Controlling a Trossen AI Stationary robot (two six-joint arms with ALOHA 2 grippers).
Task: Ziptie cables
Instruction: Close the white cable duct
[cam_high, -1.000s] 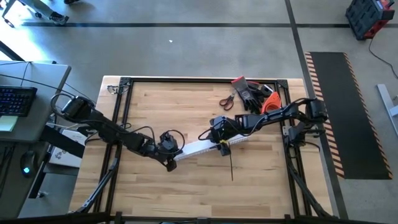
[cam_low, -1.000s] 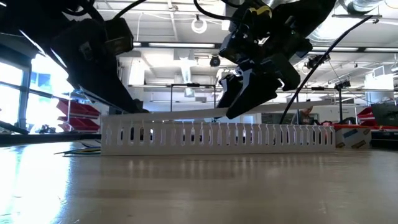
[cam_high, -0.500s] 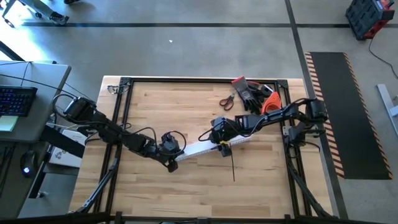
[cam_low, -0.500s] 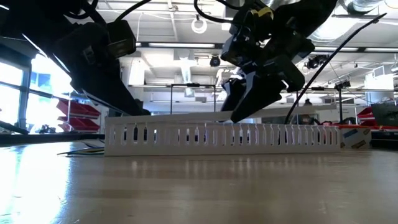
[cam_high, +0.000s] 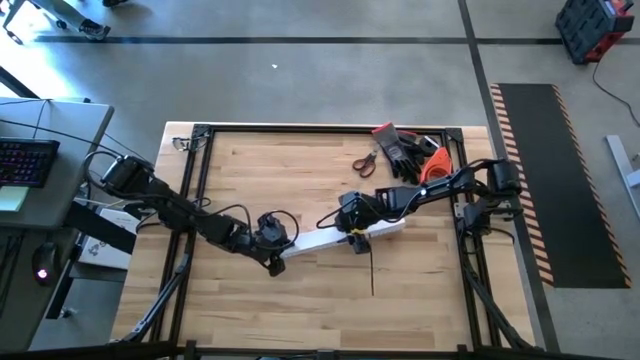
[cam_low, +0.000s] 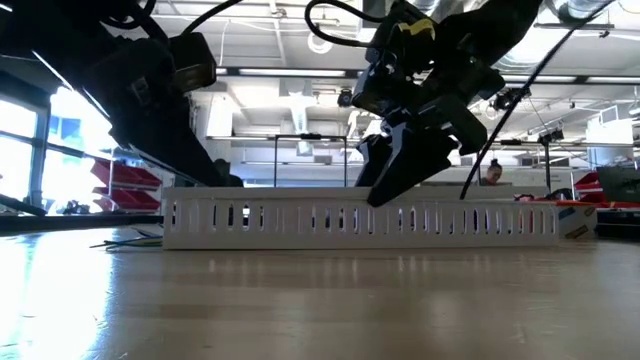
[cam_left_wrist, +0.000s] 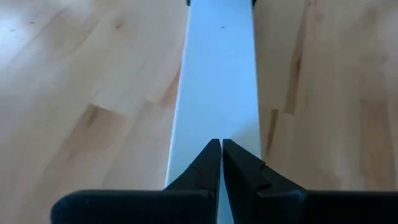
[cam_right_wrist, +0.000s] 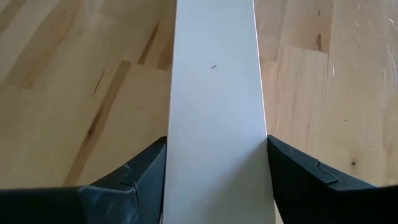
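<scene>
Wooden table (cam_high: 250, 170): bare butcher-block top inside a black frame.
White channel (cam_high: 335, 236): long slotted piece lying across the middle of the table, its right end a little farther back than its left; in the low view it sits with its slotted side facing the camera.
Left gripper (cam_high: 277, 262): at the channel's left end, fingers pressed together over the white top; whether they pinch anything cannot be told.
Right gripper (cam_high: 356, 236): over the channel's right half, fingers spread to the channel's width and touching its two long edges, so it holds the channel.
Change, channel: in the low view its right end has slid further right than a second ago and lies level.
Change, right gripper: moved slightly down since the earlier low view; the left one has not moved.
Black strip (cam_high: 371, 270): thin dark line above the wood just near of the right gripper, running toward the near edge; too thin to identify.
Cables: cannot be made out with certainty.
Far right corner: scissors (cam_high: 366, 162) with red handles, dark gloves (cam_high: 404, 150) and an orange item (cam_high: 432, 166), well apart from the channel.
</scene>
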